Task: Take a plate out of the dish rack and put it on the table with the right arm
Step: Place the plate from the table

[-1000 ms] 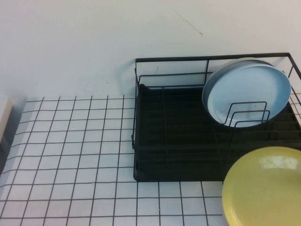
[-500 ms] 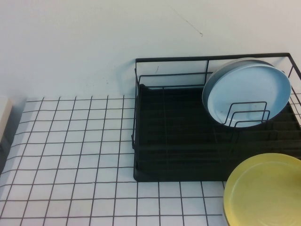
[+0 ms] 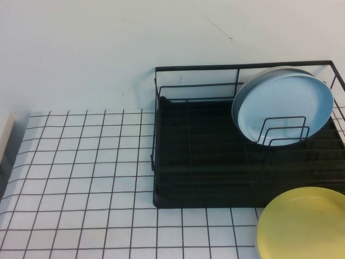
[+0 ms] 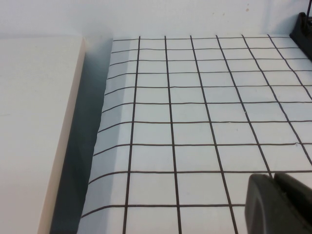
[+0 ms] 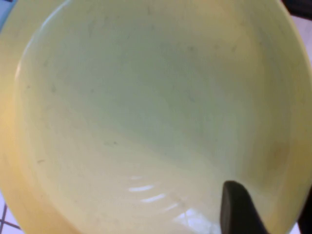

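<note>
The round glossy yellow plate [image 3: 302,224] is just in front of the black wire dish rack [image 3: 205,162], over the white gridded table [image 3: 81,178]. The right gripper [image 5: 265,207] grips its rim. The left gripper [image 4: 280,202] hovers over the table, well away from the rack; I cannot tell its opening.

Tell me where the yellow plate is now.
In the high view, the yellow plate is at the robot's near right, just in front of the dish rack.
</note>
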### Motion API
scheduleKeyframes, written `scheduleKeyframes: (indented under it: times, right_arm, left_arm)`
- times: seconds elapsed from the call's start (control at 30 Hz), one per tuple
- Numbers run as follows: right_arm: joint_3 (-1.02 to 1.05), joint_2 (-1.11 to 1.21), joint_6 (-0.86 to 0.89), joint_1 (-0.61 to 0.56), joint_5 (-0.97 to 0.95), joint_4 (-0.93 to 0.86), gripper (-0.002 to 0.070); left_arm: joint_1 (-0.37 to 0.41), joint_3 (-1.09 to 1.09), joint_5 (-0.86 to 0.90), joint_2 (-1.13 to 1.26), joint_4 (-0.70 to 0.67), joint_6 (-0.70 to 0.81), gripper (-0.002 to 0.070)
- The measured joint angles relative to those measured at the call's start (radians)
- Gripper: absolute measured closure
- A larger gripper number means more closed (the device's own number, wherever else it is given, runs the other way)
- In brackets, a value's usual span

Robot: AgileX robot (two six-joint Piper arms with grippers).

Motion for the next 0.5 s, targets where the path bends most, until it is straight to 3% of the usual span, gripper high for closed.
scheduleKeyframes:
  times: [0.33,0.4,0.5]
  right_arm:
    - [-0.134,-0.050,0.041,0.000,0.125,-0.097,0.0416]
    - [-0.179,-0.090,0.045,0.000,0.159,-0.109,0.0458]
    - [-0.225,-0.180,0.043,0.000,0.173,-0.113,0.0581]
  left_arm:
    - [0.000,0.000,0.000,0.000,0.000,0.000,0.0678]
    - [0.000,0.000,0.000,0.000,0.000,0.000,0.0678]
    - [0.000,0.000,0.000,0.000,0.000,0.000,0.0678]
